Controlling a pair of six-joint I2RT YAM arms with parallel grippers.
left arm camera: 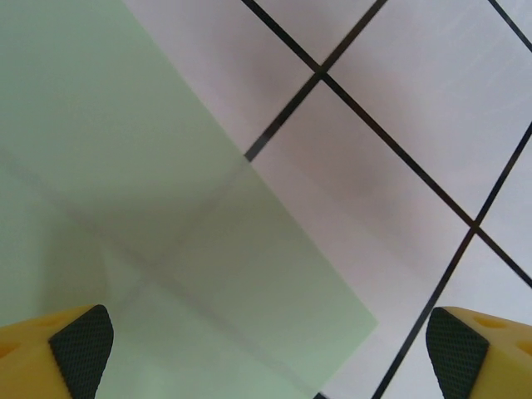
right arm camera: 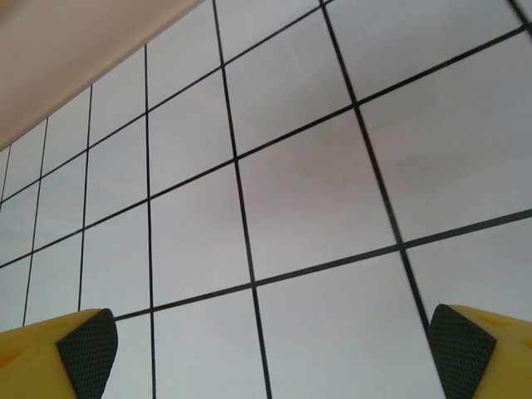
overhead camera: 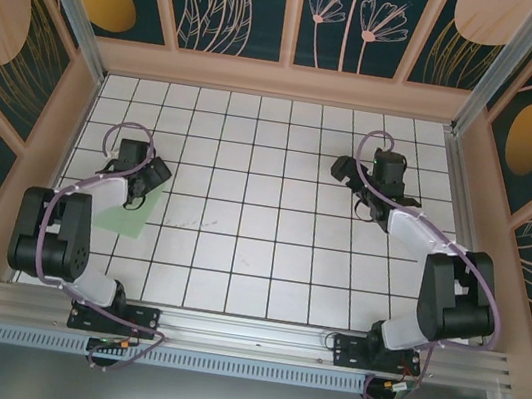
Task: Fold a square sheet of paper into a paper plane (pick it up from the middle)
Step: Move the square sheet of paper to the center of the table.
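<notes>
The left claw [left arm camera: 266, 353] hangs wide open over the square sheet of paper [left arm camera: 141, 191], near left on the table [overhead camera: 245, 206]; right claw [right arm camera: 270, 353] wide too.

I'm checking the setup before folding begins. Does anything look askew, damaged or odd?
Only the square sheet of paper: it lies flat at the left of the table, slightly skewed against the grid lines. No tear shows. The left gripper and right gripper are open and empty.

White grid-tiled table [overhead camera: 237, 256], dark floral wall panels [overhead camera: 355, 21]
</notes>
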